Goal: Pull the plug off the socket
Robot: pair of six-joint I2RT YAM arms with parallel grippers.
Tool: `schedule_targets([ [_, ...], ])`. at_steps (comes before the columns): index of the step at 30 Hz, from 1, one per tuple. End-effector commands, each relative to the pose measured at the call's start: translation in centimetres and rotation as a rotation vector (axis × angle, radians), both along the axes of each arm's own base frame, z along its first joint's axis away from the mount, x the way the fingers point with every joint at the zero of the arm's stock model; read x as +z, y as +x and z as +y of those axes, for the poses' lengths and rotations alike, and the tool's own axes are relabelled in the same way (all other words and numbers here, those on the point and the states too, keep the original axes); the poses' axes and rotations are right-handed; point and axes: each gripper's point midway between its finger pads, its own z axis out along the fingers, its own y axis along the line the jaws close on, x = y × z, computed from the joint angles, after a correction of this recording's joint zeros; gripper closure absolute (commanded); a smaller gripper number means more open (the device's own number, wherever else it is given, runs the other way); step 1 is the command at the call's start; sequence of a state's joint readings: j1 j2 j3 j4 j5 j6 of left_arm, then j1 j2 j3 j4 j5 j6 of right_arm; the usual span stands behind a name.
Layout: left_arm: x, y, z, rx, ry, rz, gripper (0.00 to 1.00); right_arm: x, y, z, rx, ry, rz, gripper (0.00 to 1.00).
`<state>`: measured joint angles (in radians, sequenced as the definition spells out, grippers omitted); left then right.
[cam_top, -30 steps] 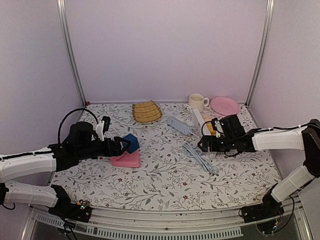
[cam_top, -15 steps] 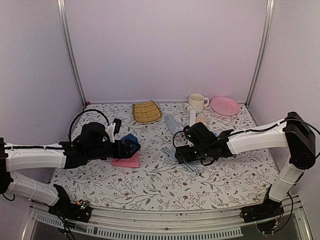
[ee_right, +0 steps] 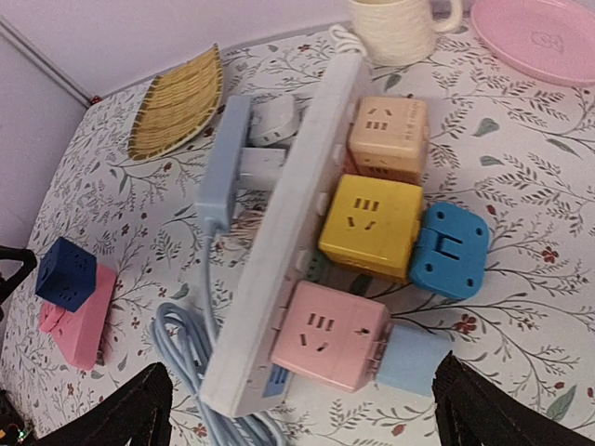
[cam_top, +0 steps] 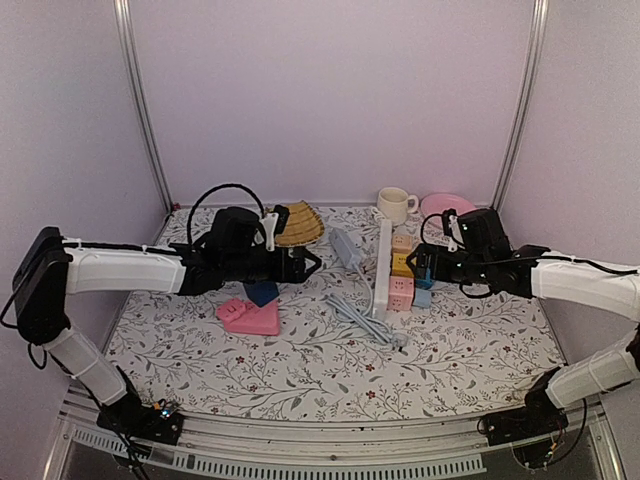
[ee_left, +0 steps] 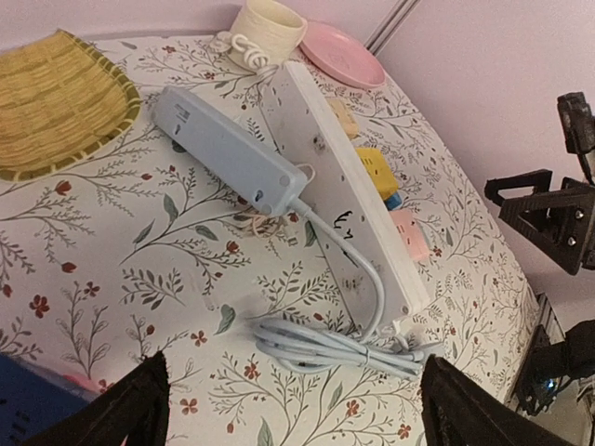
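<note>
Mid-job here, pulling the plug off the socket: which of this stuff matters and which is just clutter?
For the job: white power strip; peach cube, yellow cube and pink cube plugged into it.

Lying about: grey-blue strip with its cable, cup, pink plate, woven mat, dark blue block, pink block.

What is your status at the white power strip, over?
Left pincer, right pincer open, empty. White power strip on its side; pink cube plug, yellow cube plug seated in it. Grey-blue strip, coiled cable close beside.
</note>
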<state>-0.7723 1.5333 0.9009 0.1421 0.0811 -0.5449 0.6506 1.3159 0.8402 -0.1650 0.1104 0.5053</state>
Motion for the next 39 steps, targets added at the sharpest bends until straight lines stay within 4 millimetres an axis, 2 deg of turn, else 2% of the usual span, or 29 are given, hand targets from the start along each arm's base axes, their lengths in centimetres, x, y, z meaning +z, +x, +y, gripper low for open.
schedule_targets([
  [1,-0.1,0.5,-3.4,-0.104,-0.005,-0.004,0.06,-2.3,-0.2,-4.0,-0.044,0.063,0.066,0.01],
  [4,-1.1,1.1,-5.1,-0.134,-0.005,0.026,0.08,-4.0,-0.1,-6.0,-0.086,0.085,0.104,0.01],
  [6,-1.8,1.2,-6.8,-0.170,-0.009,0.053,0.10,-4.9,-0.1,-6.3,-0.079,0.126,0.129,0.01],
  [8,-2.7,0.7,-9.0,-0.219,-0.003,0.070,0.13,-5.6,0.1,-5.9,-0.070,0.163,0.144,0.01],
  [11,-2.9,0.4,-12.4,-0.263,0.031,0.059,0.18,-5.9,0.9,-4.8,-0.044,0.206,0.165,0.00],
  [12,-4.7,0.0,-13.4,-0.276,0.064,0.079,0.21,-6.3,1.1,-4.3,-0.032,0.219,0.180,0.00],
  [13,-5.4,-0.3,-14.3,-0.285,0.087,0.084,0.22,-6.3,1.3,-3.8,-0.019,0.238,0.189,0.01],
  [18,-7.5,-0.7,-17.4,-0.249,0.200,0.063,0.26,-7.2,2.6,-2.5,-0.031,0.219,0.209,0.03],
  [22,-8.6,1.4,-17.8,-0.118,0.326,0.022,0.29,-7.1,3.4,-2.0,-0.060,0.206,0.204,0.04],
  [29,-9.7,4.3,-17.7,-0.001,0.460,-0.027,0.30,-6.9,3.4,-4.2,-0.161,0.167,0.171,0.04],
  [35,-10.7,5.1,-19.4,-0.028,0.479,-0.013,0.40,-6.7,3.2,-5.3,-0.190,0.148,0.169,0.04],
  [39,-11.5,4.9,-19.4,-0.051,0.461,0.028,0.51,-7.2,2.8,-5.6,-0.187,0.133,0.180,0.03],
])
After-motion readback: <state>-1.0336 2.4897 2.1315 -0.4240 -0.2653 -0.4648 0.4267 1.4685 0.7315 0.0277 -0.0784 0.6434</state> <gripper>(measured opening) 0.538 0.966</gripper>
